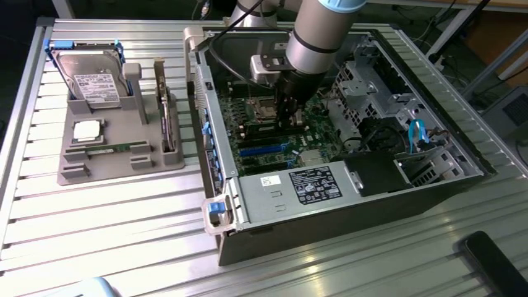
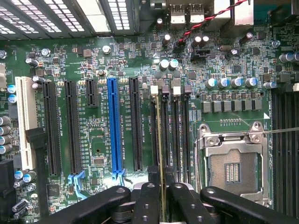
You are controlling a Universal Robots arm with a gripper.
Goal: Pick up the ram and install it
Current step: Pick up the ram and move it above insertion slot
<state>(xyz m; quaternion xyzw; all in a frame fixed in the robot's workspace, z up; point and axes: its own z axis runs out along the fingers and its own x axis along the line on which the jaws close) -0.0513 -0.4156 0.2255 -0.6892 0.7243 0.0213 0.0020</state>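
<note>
My gripper (image 1: 289,117) is down inside the open computer case (image 1: 330,210), over the green motherboard (image 1: 272,145). In the wrist view the gripper (image 2: 162,189) is shut on the ram (image 2: 160,140). The ram shows edge-on as a thin green-gold strip between the two black fingers (image 2: 148,203). It runs parallel to the dark memory slots (image 2: 175,135), in line with the outermost slot, the one farthest from the empty processor socket (image 2: 232,168). Whether it touches that slot I cannot tell. A second green stick (image 1: 107,149) lies in the grey holder (image 1: 74,176) outside the case.
The grey holder also carries a hard drive (image 1: 95,77), a square silver chip (image 1: 86,130) and an upright expansion card (image 1: 167,120). Beside the memory slots run long expansion slots, one of them blue (image 2: 113,126). A power supply (image 1: 310,185) and drive cages (image 1: 371,86) crowd the case.
</note>
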